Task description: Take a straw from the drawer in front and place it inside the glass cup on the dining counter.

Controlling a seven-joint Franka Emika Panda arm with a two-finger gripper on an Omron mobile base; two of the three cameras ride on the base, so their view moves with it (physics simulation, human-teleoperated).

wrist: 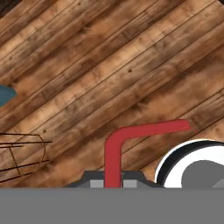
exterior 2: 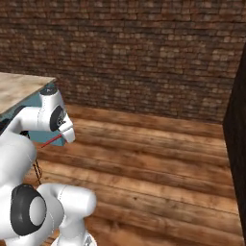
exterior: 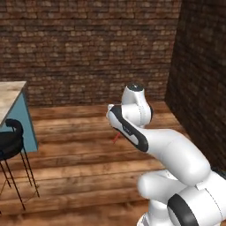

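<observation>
Straw clamped in gripper above wooden floor

Left base view: the straw shows as a thin red sliver below the arm's wrist; the dining counter and a black stool stand at far left. Right base view: the straw projects left from the hand. Hand view: the gripper is closed on the straw, bent end pointing right, wooden floor behind.
</observation>
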